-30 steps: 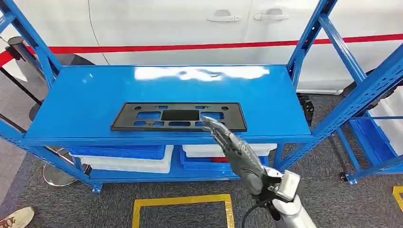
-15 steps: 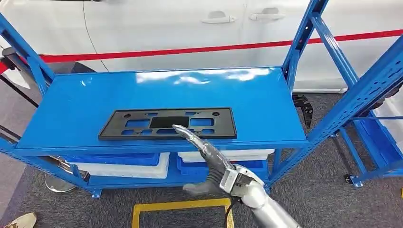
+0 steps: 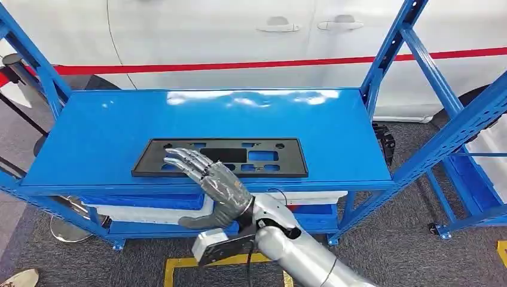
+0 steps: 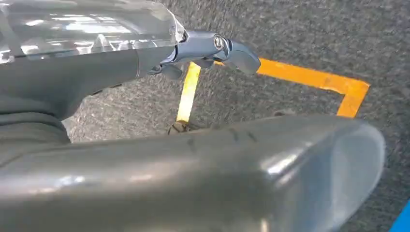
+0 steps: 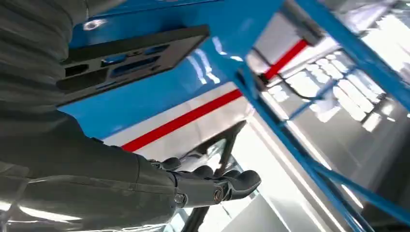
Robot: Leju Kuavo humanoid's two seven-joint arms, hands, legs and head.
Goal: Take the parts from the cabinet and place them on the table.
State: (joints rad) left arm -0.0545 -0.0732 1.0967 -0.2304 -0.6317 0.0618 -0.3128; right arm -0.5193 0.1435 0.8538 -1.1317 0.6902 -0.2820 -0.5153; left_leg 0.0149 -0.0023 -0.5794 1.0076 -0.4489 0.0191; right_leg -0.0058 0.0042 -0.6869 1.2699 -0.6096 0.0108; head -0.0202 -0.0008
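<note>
Right hand (image 3: pixel 210 182) now leftward, fingers (image 3: pixel 179 158) over plate (image 3: pixel 263 160) (left end)

The right hand (image 3: pixel 209 182) hides part of the black plate (image 3: pixel 263 158) — contact unclear.

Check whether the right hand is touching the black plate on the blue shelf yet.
Cannot tell. In the head view the right hand has fingers spread and overlaps the black plate's near edge, but no view shows contact or a gap plainly.
</note>
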